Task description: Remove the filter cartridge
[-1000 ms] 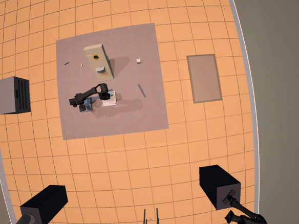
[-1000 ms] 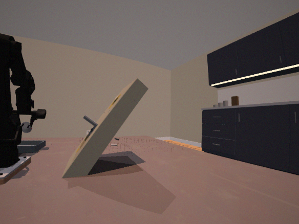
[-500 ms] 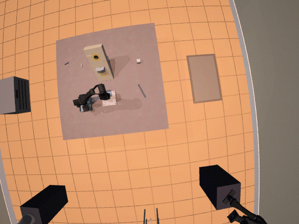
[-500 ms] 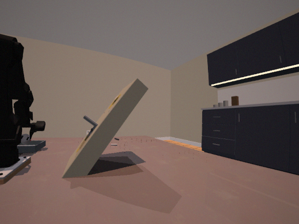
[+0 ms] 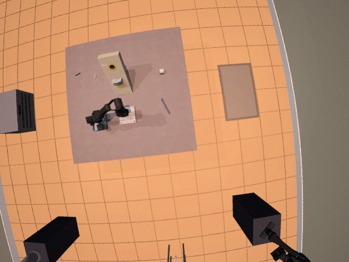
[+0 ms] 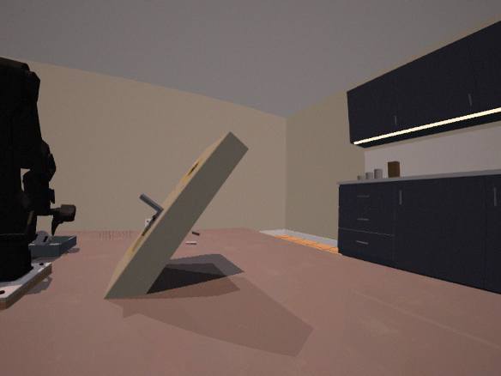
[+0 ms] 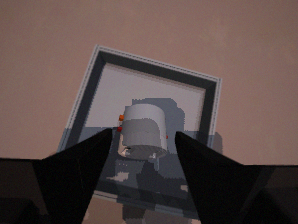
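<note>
The grey round cartridge is out of the panel and within the tray, low at its floor. It lies on its side, with small orange-red marks beside it. Whether it is fully at rest cannot be told. My gripper is open, its two fingers on either side of the cartridge with a gap at each side. The arm hides part of the tray in the top and exterior views. The service panel leans tilted, with a dark, yellow-ringed round opening in its upper part.
A grey flap sticks out from the panel's face above a second yellow ring. The arm's white base plate is beside the tray. A small white block and a grey bar lie on the mat beyond the panel and base.
</note>
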Robot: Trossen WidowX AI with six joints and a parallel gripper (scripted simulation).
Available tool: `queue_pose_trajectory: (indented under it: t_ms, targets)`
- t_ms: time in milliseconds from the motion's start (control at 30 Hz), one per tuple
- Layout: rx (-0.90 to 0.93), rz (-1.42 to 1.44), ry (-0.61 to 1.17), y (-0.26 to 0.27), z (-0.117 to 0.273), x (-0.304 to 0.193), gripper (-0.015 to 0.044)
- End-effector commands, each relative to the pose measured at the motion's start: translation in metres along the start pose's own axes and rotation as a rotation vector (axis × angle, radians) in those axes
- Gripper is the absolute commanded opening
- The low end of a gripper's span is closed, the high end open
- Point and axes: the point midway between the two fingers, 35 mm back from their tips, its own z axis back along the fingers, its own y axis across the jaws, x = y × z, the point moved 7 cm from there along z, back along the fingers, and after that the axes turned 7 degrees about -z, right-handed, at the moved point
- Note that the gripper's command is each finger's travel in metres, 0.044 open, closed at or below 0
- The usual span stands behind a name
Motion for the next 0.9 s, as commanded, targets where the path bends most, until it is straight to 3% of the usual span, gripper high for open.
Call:
queue_pose_trajectory:
  t_ms: [0,100,200,400,867]
  targets:
    - [0.000,0.000,0.000,0.000,0.000,0.000,0.0367]
    - [0.000,0.000,0.000,0.000,0.000,0.000,0.0440]
    - [0.000,0.000,0.000,0.001,0.007,0.006,0.0440]
    - [0.000,0.000,0.000,0.004,0.061,0.035,0.0440]
    - [-0.001,-0.003,-0.014,0.004,0.051,0.033,0.0440]
